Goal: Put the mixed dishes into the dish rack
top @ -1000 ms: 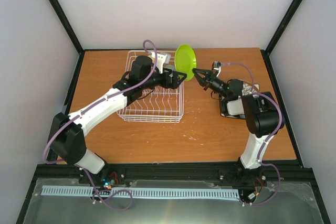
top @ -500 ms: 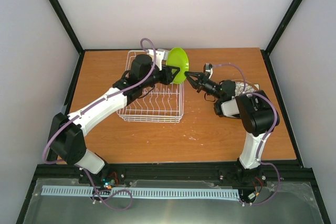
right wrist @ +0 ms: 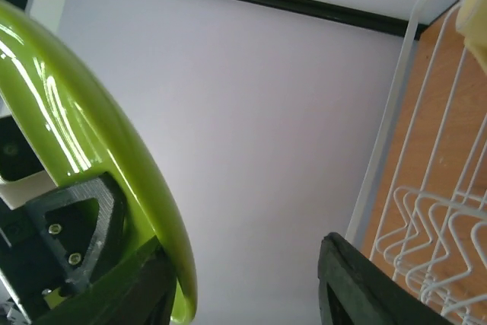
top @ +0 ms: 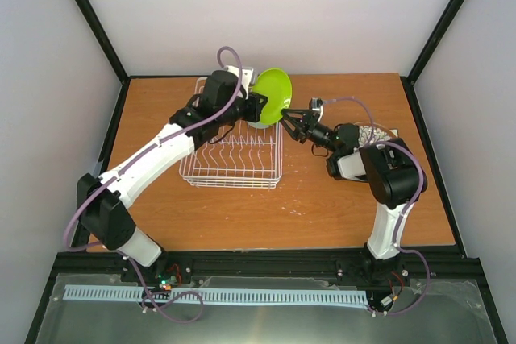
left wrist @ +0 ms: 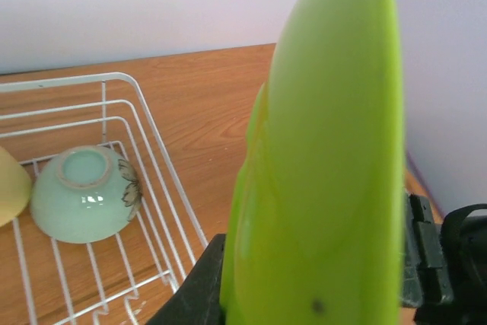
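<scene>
My left gripper (top: 260,109) is clamping the green plate (top: 272,94). In the left wrist view its dark fingers (left wrist: 199,294) are pressing on either face of the plate's lower edge, and the plate is standing nearly on edge. From above, the plate is hanging in the air over the far right corner of the rack (top: 232,168), with its hollow face turned to the right.

My right gripper (top: 289,122) is sitting just beside the plate's right edge with its fingers (right wrist: 358,287) spread wide. In the right wrist view the plate's rim is lying close against the left-hand finger, with a broad gap to the other one. I cannot tell whether that finger is touching the rim.

Inside the rack, the cup (left wrist: 85,194) is lying tipped with its base showing. The mug (left wrist: 11,188) is just beside it, showing only as a yellow sliver at the frame's edge. The rack is sitting on the table (top: 322,191), under my left arm. The patterned plate (top: 379,130) is lying well to the right, partly hidden by my right arm.
</scene>
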